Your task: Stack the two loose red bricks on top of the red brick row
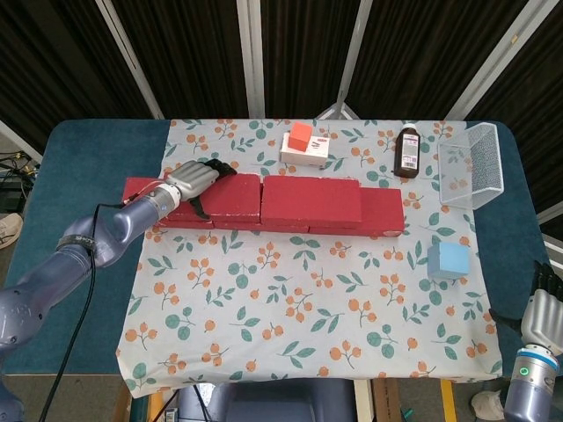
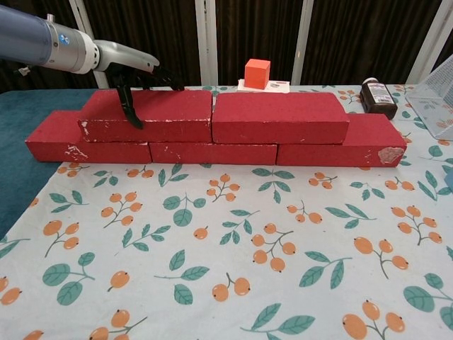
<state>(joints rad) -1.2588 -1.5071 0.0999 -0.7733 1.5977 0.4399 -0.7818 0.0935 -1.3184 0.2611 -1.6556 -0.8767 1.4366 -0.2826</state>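
A row of red bricks (image 1: 384, 214) (image 2: 212, 153) lies across the far half of the flowered cloth. Two more red bricks rest on top of it, end to end: the left one (image 1: 236, 195) (image 2: 177, 115) and the right one (image 1: 312, 200) (image 2: 279, 117). My left hand (image 1: 195, 179) (image 2: 132, 74) grips the left upper brick near its left end, thumb down the front face and fingers over the top toward the back. My right hand (image 1: 541, 308) hangs off the table's near right corner, holding nothing, fingers apart.
Behind the bricks sits an orange cube (image 1: 302, 135) (image 2: 257, 73) on a white box (image 1: 310, 156). A brown bottle (image 1: 409, 152) (image 2: 376, 96) and a clear basket (image 1: 475, 165) stand at the back right. A light blue cube (image 1: 449, 260) sits at the right.
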